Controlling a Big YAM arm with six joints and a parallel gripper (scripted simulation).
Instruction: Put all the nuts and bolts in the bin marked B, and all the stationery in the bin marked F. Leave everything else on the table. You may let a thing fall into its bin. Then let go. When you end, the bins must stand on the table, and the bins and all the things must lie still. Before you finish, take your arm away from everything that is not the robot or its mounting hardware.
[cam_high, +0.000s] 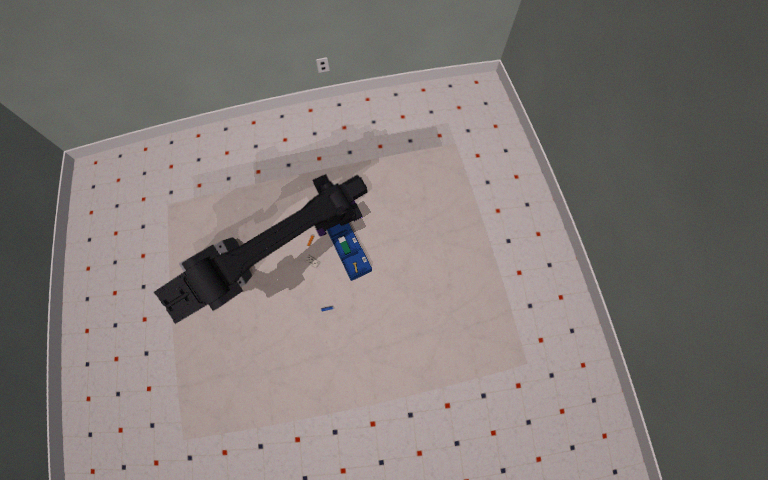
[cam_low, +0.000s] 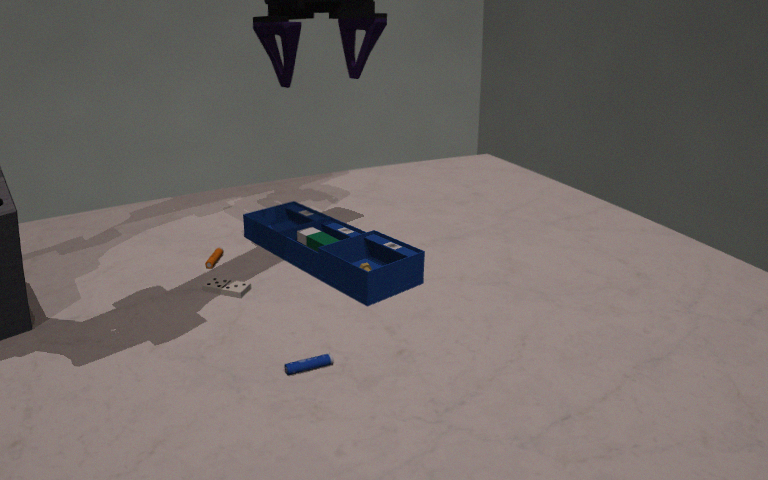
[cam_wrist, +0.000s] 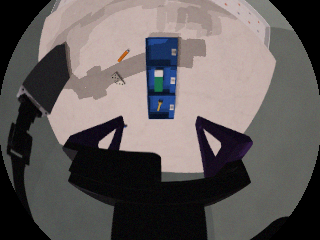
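Note:
A blue three-compartment bin block (cam_high: 361, 273) (cam_low: 394, 283) (cam_wrist: 162, 115) stands on the table; its white labels are too small to read. A brass-coloured bolt (cam_high: 355, 266) (cam_low: 365, 266) (cam_wrist: 160, 105) lies in the end compartment nearest the exterior camera. A green and white eraser (cam_high: 344, 246) (cam_low: 323, 240) (cam_wrist: 158, 84) lies in the middle compartment. In the wrist view the far compartment shows nothing inside. My gripper (cam_low: 320, 82) (cam_wrist: 159, 120) is open and empty, high above the bins. In the top view the arm hides its fingertips and part of the far compartment.
An orange cylinder (cam_high: 310, 240) (cam_low: 214, 258) (cam_wrist: 123, 55) and a white domino (cam_high: 313, 260) (cam_low: 235, 287) (cam_wrist: 118, 78) lie on the arm-base side of the bins. A blue cylinder (cam_high: 327, 308) (cam_low: 308, 363) lies apart, nearer the exterior camera.

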